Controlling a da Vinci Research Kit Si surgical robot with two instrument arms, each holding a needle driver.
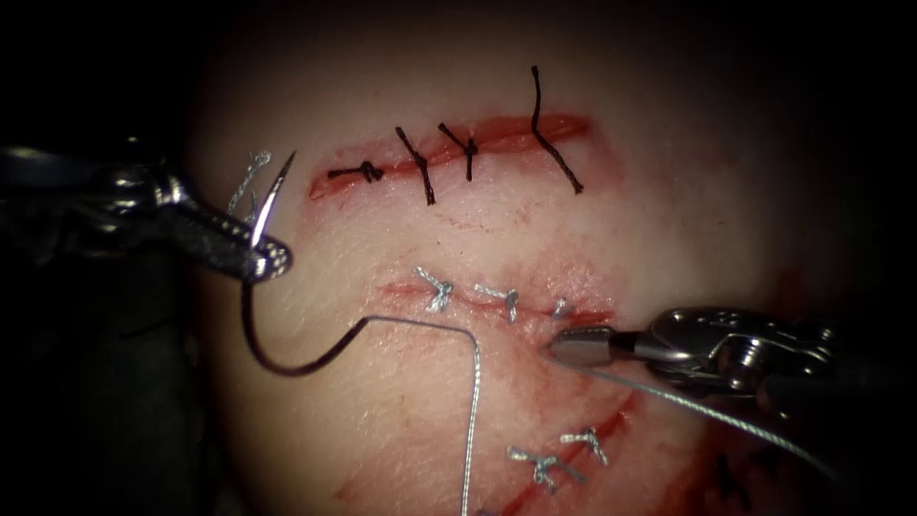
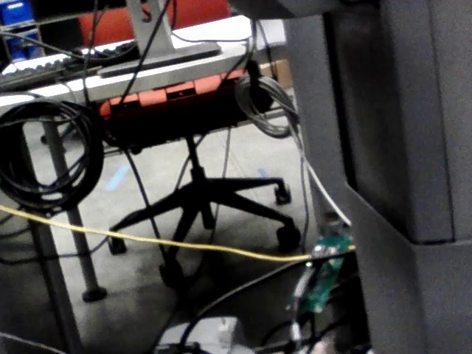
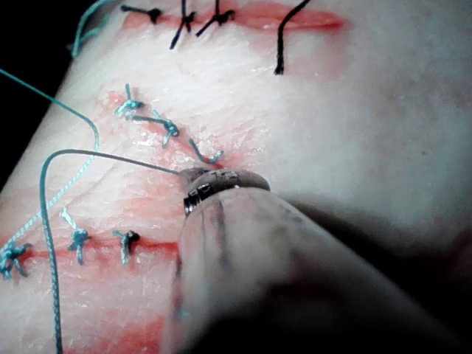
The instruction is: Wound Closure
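My left tool (image 1: 267, 258) comes in from the left with its jaws shut on the curved needle (image 1: 287, 371), about a third of the way back from the tip. The needle is free of the tissue (image 1: 669, 220) and lies left of the cuts, tip pointing up. Thread (image 1: 472, 401) runs from the needle's tail to the right, then bends down across the tissue. My right tool (image 1: 564, 346) (image 3: 193, 177) rests at the right end of the middle cut (image 1: 482, 298), jaws shut on the thread (image 3: 110, 158). Another strand (image 1: 707, 413) trails off to the right beneath it.
The upper cut (image 1: 506, 137) carries several black stitches (image 1: 416, 164). Pale knotted stitches sit on the middle cut and on the lower cut (image 1: 564, 457). Red fluid (image 1: 535, 401) smears the tissue between them. A loose pale thread end (image 1: 250, 177) curls above the left tool.
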